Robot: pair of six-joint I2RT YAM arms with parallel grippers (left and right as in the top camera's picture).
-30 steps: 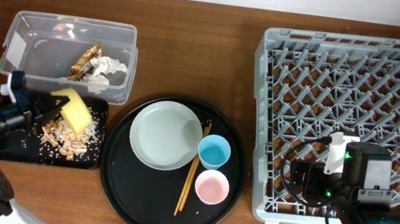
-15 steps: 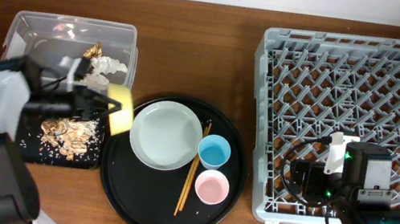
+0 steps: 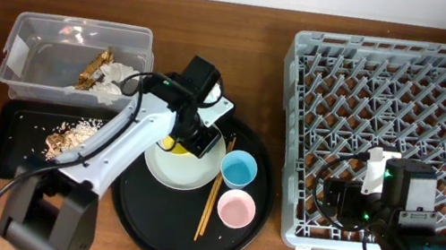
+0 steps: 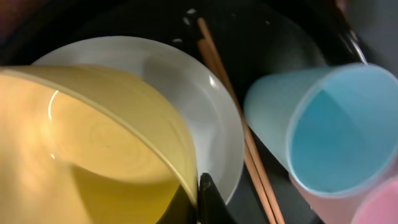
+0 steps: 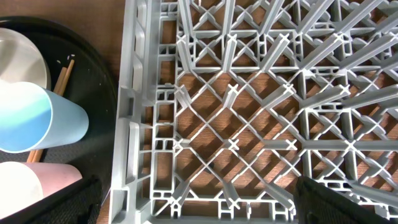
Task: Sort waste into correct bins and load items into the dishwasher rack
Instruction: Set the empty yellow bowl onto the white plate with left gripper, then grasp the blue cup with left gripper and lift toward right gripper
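My left gripper (image 3: 187, 134) is shut on the rim of the small yellow bowl (image 3: 171, 144) and holds it tilted over the grey-green plate (image 3: 190, 170). In the left wrist view the bowl (image 4: 93, 143) fills the left, with the plate (image 4: 205, 106), chopsticks (image 4: 233, 93) and blue cup (image 4: 329, 124) beside it. The blue cup (image 3: 239, 170), pink cup (image 3: 236, 209) and chopsticks (image 3: 210, 203) lie on the round black tray (image 3: 143, 221). My right gripper (image 3: 333, 202) is open and empty over the dishwasher rack's (image 3: 391, 99) front left corner.
The clear tub (image 3: 39, 32) at the back left holds white tissue (image 3: 119, 79) and a gold-brown wrapper (image 3: 94, 69). The shallow black tray (image 3: 10, 148) in front of it holds food scraps (image 3: 66, 137). The rack floor (image 5: 261, 112) is bare lattice.
My left arm has swung right from the shallow black tray, carrying the yellow bowl to above the plate. Scraps lie in the black tray. The right arm has not moved.
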